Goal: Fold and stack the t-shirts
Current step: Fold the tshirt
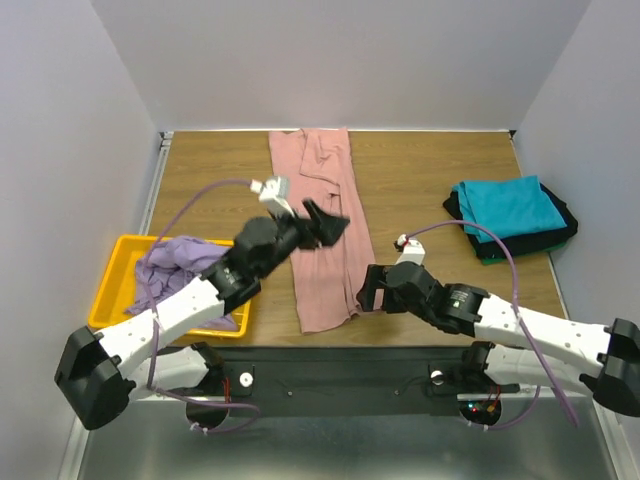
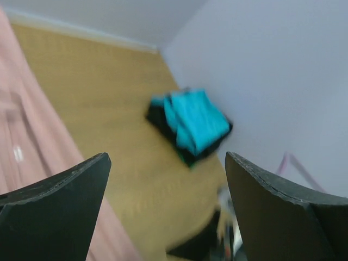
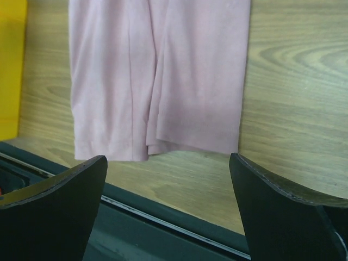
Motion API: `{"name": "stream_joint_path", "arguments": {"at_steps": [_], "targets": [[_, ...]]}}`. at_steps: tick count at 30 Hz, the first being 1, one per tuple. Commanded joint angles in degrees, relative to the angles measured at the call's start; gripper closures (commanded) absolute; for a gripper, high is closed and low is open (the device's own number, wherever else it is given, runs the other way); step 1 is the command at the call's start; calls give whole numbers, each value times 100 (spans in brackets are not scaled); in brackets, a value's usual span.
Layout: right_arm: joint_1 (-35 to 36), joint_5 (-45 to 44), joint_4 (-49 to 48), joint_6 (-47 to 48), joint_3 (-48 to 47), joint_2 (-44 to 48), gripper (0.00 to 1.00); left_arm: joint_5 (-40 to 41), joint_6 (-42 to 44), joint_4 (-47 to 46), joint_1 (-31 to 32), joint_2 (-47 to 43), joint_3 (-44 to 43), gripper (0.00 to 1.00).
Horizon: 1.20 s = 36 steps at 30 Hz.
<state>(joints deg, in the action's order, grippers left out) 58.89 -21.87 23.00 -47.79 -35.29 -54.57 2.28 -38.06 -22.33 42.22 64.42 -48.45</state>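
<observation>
Hem of pink t-shirt on table before wide-spread end effector

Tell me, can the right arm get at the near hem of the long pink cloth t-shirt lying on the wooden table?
Probably yes. The right hand is open and faces the hem of the long pink cloth t-shirt, and only bare wooden table lies between them.

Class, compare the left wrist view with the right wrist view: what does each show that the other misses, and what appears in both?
Only left wrist: the teal t-shirt on the black t-shirt, near a wall. Only right wrist: the yellow bin and the front edge of the table. Both: the pink t-shirt, bare wood, and an open gripper, the left gripper or the right gripper.
</observation>
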Motion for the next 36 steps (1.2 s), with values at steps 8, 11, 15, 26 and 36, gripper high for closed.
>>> {"name": "stream_joint_path", "arguments": {"at_steps": [8,11,15,26,36], "targets": [[-45,192,64,-63,-92,-1002,0,1510,-2378,2711,2350,-730,1594,1],[-88,148,73,-187,-66,-1039,0,1739,-2749,3504,2650,-484,1374,1],[-255,121,73,-196,48,-968,9,2092,-3609,5015,2871,-176,1031,2],[-783,271,29,-134,101,-1328,19,2057,-4306,4765,2889,53,1715,9],[-871,727,-410,-20,136,-1935,43,1820,-4166,4255,2687,553,1961,31]]}}
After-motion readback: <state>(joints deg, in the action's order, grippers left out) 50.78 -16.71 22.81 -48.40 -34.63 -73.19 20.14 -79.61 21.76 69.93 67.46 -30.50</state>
